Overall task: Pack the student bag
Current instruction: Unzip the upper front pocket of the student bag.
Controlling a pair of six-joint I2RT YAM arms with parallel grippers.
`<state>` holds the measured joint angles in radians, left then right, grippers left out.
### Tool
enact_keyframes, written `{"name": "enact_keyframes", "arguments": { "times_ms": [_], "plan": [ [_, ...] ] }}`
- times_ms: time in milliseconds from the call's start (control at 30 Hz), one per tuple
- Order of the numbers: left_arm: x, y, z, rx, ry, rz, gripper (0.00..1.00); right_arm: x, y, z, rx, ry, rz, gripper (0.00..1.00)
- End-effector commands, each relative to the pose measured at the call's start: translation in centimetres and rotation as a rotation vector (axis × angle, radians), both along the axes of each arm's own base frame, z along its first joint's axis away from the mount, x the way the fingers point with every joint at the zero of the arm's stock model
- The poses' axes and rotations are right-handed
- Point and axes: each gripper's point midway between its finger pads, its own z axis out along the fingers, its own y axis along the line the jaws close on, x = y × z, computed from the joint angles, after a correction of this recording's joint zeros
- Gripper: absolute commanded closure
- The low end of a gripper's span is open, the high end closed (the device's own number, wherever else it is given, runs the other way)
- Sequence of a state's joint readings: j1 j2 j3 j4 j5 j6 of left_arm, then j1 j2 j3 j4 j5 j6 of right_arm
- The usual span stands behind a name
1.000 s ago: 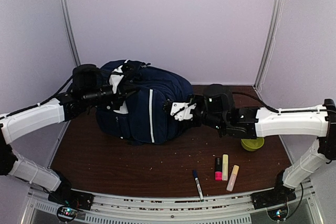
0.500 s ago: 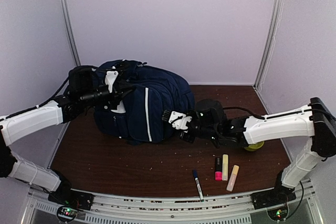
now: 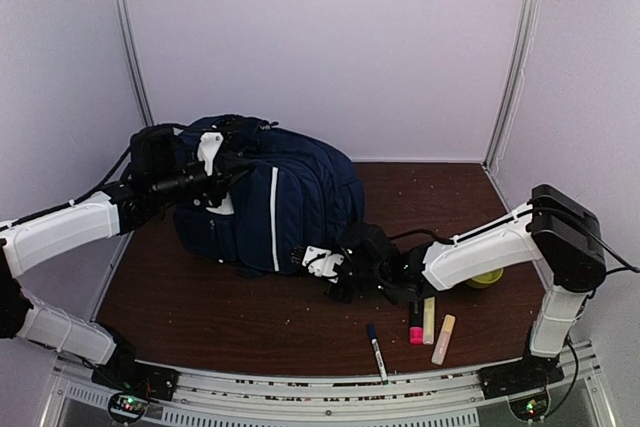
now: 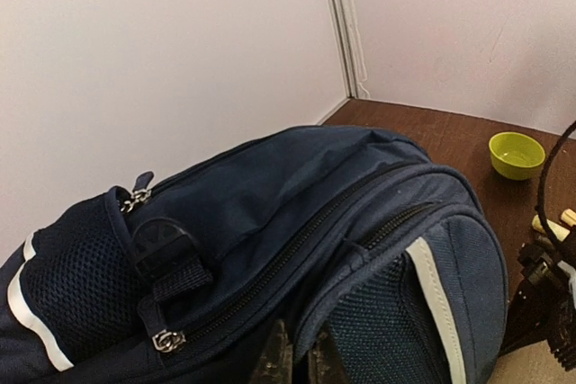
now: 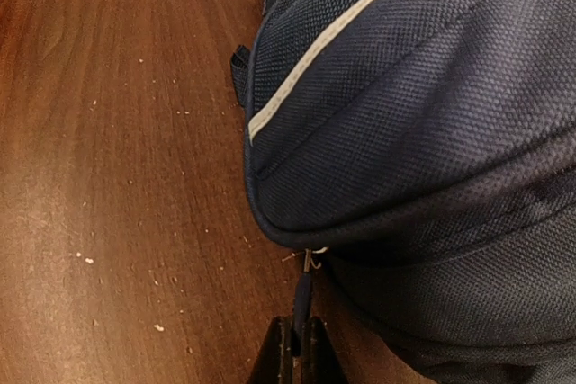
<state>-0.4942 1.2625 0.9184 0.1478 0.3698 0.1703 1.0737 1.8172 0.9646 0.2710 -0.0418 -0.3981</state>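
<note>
The student bag (image 3: 268, 205), a navy-blue backpack with white trim stripes, lies on its side on the left half of the dark wooden counter (image 3: 200, 312), its top toward the right. It touches the counter along its lower edge.

The left fingers (image 4: 274, 359) sit at the upper left part of the bag, beside its white patch. In the left wrist view they are drawn nearly together with a fold of navy fabric between them, next to a zip line and a mesh side pocket, so they appear to be pinching the bag itself. Two metal zip sliders show on that side of the bag.

The right arm reaches low across the counter to the bag's near-right bottom corner. The right fingers (image 5: 286, 355) are closed tight on a thin dark zipper pull (image 5: 302, 299) that hangs from a small metal ring at the seam under the bag's bulging edge. The pull runs straight from the ring down into the fingers, just above the counter.

On the right half of the counter, apart from the bag, lie a pink highlighter (image 3: 415, 323), a yellow highlighter (image 3: 429, 318), a pale orange highlighter (image 3: 443, 339) and a marker pen (image 3: 376, 351). A green bowl (image 3: 489, 278) stands behind the right forearm, partly hidden by it.
</note>
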Motion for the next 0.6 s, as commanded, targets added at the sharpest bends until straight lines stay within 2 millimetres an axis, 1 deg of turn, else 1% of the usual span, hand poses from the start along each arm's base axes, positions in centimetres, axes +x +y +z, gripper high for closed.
{"name": "enact_keyframes", "arguments": {
  "times_ms": [0, 67, 100, 200, 267, 333, 400, 433, 467, 500, 533, 567],
  "plan": [
    [4.3, 4.7, 6.9, -0.177, -0.079, 0.315, 1.0, -2.4, 2.7, -0.3, 0.029, 0.071, 0.116, 1.0],
    [5.5, 5.8, 6.7, -0.178, -0.013, 0.409, 1.0, -2.8, 4.0, 0.6, 0.035, 0.092, 0.149, 1.0],
    [5.8, 5.9, 6.8, -0.188, 0.007, 0.424, 1.0, -3.2, 4.7, 1.2, 0.043, 0.101, 0.17, 1.0],
    [6.1, 5.2, 7.1, -0.262, 0.05, 0.411, 1.0, -4.6, 6.4, 3.0, 0.096, 0.105, 0.242, 1.0],
    [6.4, 4.7, 6.7, -0.28, 0.073, 0.414, 1.0, -5.3, 7.2, 3.8, 0.108, 0.101, 0.269, 1.0],
    [7.1, 5.1, 5.5, -0.262, 0.09, 0.457, 1.0, -5.7, 7.4, 4.4, 0.109, 0.109, 0.278, 1.0],
    [7.9, 6.1, 3.8, -0.228, 0.11, 0.529, 1.0, -5.8, 7.1, 5.0, 0.12, 0.11, 0.272, 1.0],
    [8.3, 6.4, 2.8, -0.206, 0.126, 0.542, 1.0, -5.8, 6.8, 4.8, 0.12, 0.108, 0.259, 1.0],
    [8.6, 6.3, 1.9, -0.174, 0.144, 0.538, 0.9, -5.5, 6.5, 4.8, 0.117, 0.097, 0.24, 1.0],
    [8.9, 6.0, 1.0, -0.14, 0.164, 0.532, 0.64, -5.1, 6.0, 4.2, 0.1, 0.092, 0.214, 1.0],
    [9.1, 5.7, 0.1, -0.107, 0.189, 0.523, 0.45, -4.7, 5.7, 3.8, 0.08, 0.09, 0.187, 1.0],
    [9.1, 5.5, -0.7, -0.083, 0.209, 0.513, 0.35, -4.2, 5.4, 3.3, 0.062, 0.095, 0.162, 1.0]
  ]
}}
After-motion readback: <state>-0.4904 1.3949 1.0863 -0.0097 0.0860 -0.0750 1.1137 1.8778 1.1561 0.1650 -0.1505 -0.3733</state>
